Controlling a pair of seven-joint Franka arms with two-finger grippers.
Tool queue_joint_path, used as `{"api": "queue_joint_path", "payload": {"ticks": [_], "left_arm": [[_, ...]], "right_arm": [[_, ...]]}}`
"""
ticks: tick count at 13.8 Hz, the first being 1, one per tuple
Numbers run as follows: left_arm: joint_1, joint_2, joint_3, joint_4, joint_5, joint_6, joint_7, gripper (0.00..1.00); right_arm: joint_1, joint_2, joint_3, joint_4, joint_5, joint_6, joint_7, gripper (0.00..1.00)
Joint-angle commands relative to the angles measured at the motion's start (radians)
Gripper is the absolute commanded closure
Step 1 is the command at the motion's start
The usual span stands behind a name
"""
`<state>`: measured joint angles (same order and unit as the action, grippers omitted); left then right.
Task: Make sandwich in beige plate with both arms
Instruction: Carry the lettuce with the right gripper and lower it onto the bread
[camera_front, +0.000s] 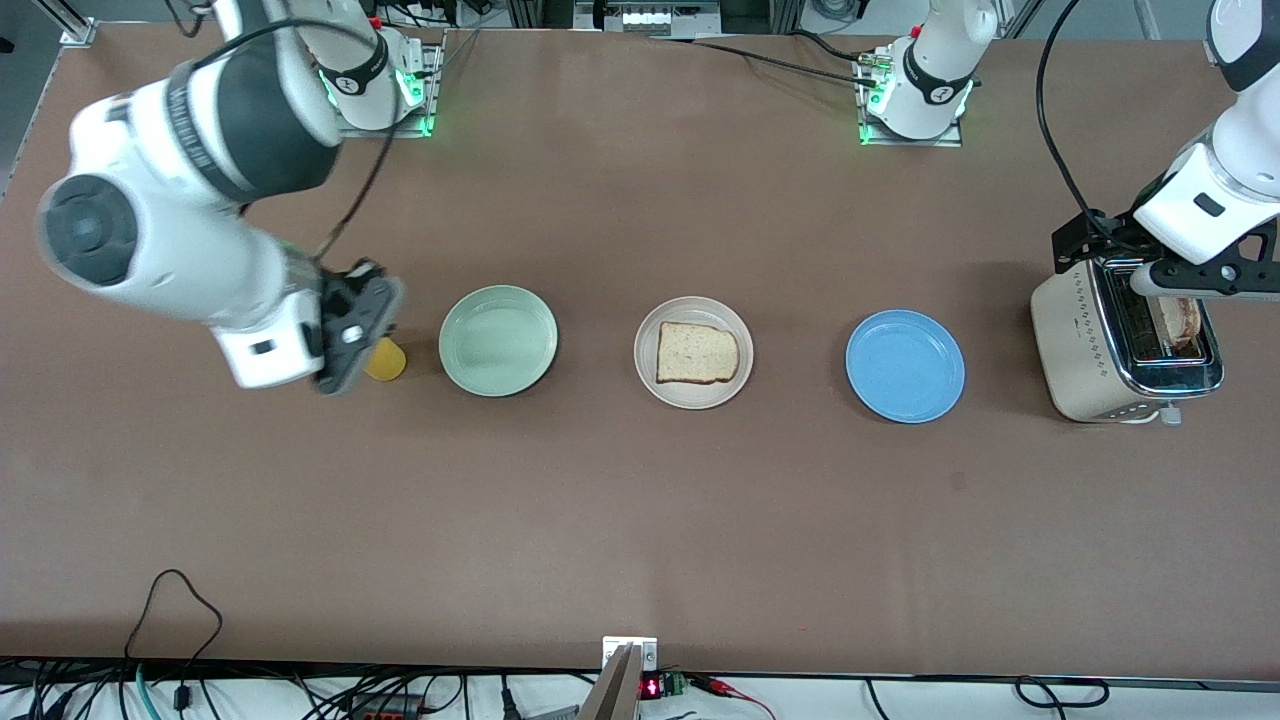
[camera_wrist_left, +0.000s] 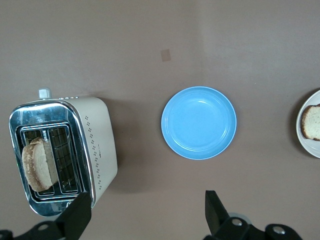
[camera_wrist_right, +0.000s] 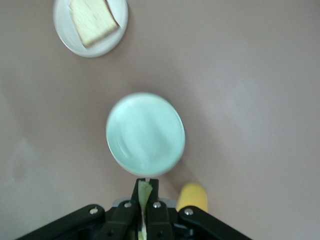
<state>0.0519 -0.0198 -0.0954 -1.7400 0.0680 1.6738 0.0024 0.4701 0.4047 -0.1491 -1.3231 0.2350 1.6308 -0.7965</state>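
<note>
We see the beige plate (camera_front: 693, 390) in the middle of the table, between the mint-green plate (camera_front: 497, 340) and the blue plate (camera_front: 905, 365), with one slice of bread (camera_front: 697, 353) lying flat on it. The right gripper (camera_front: 352, 330) hangs over the table at the right arm's end, just beside the mint-green plate and above a small yellow object (camera_front: 386, 361); in the right wrist view its fingers are pinched tight on a thin pale-green leaf (camera_wrist_right: 144, 195), which we take to be the lettuce. From those fingertips the beige plate lies across the mint-green plate, toward the table's middle, so we judge the coming move to be a carry over that plate and a lowering onto the bread. The leaf hangs edge-on between the fingers, so how it will spread on the slice we cannot tell. The left gripper (camera_wrist_left: 147, 212) is over the toaster (camera_front: 1125, 345) at the left arm's end, its fingers spread wide and holding nothing. A second bread slice (camera_wrist_left: 37, 165) stands upright in a slot, its broad faces running along the toaster's length. The blue plate lies between the toaster and the beige plate. We judge the right arm to have the lettuce to lay before that toast can close the sandwich.
</note>
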Motion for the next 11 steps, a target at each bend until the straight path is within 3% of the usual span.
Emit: {"api": "queue_joint_path", "payload": {"ticks": [1,4,8,11], "left_arm": [[0.002,0.038,-0.004,0.037,0.016,-0.006,0.016,0.00],[0.003,0.035,-0.004,0.040,0.016,-0.016,0.018,0.00],[0.003,0.037,-0.004,0.042,0.016,-0.002,0.018,0.00],[0.005,0.032,-0.004,0.042,0.016,-0.003,0.021,0.00]], "right_arm": [[0.096,0.049,-0.014,0.027,0.035,0.113,0.000,1.00],[0.175,0.118,-0.014,0.027,0.110,0.278,0.000,1.00],[0.274,0.192,-0.012,0.027,0.148,0.440,-0.001,1.00],[0.347,0.259,-0.013,0.025,0.152,0.636,0.002,1.00]]}}
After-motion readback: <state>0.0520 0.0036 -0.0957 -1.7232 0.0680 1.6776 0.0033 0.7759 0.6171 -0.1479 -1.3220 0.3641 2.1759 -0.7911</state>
